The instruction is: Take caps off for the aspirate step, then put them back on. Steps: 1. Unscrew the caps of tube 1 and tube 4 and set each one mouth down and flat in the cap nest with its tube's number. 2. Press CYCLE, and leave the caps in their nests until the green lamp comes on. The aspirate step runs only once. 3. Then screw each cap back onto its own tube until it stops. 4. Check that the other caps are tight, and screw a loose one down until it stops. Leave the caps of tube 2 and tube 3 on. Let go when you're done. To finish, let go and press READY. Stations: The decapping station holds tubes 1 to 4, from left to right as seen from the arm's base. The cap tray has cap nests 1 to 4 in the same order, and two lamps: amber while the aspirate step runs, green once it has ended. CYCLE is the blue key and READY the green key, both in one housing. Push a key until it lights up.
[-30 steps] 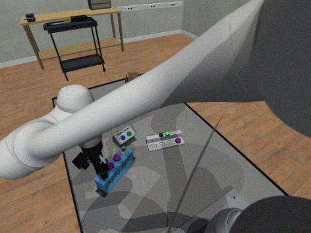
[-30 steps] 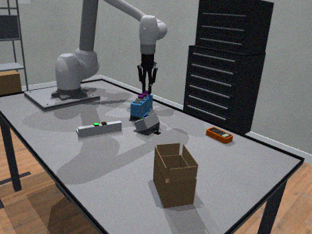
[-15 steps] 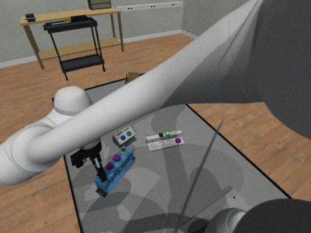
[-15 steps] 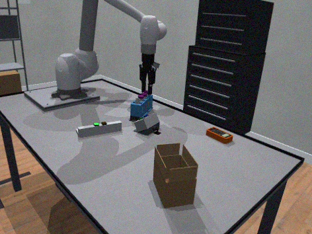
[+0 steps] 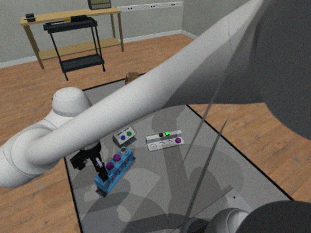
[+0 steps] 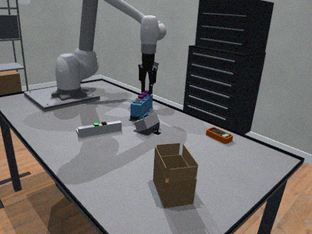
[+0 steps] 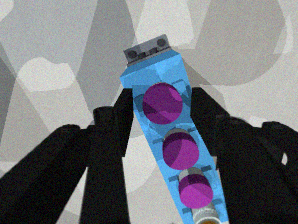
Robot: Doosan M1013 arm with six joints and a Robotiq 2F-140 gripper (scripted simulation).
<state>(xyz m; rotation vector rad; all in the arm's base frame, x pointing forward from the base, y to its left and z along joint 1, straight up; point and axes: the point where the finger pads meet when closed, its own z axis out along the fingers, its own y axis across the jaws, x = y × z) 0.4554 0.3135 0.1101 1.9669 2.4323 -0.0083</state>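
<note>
The decapping station (image 7: 172,135), a blue block, stands on the grey table (image 6: 231,165) just under me, near the key housing (image 5: 124,135) with its blue key (image 5: 122,137) and green key (image 5: 129,133). From my wrist I see three purple caps in a row on it: the far cap (image 7: 162,102), the middle cap (image 7: 181,149) and the near cap (image 7: 195,190). Below the near one, at the picture's edge, a tube mouth (image 7: 206,216) shows without a purple cap; the top view gives it as an open tube (image 5: 123,150) at the end of the block nearest the key housing.

My gripper (image 7: 161,102) hangs straight down over the far cap. My jaws stand partly apart, one black finger (image 7: 107,150) on each side of that cap, and they hold nothing; the pads lie beside the cap with blue block showing between them and it.

The white cap tray (image 5: 165,141) lies well apart from the station, on the far side of the key housing. A purple cap (image 5: 178,140) sits at one end of it, and its green lamp (image 5: 167,133) glows beside a dark lamp (image 5: 161,134).

Elsewhere on the table are an open cardboard box (image 6: 175,175) and an orange handheld meter (image 6: 219,135). A black drawer cabinet (image 6: 228,63) stands behind the table.
</note>
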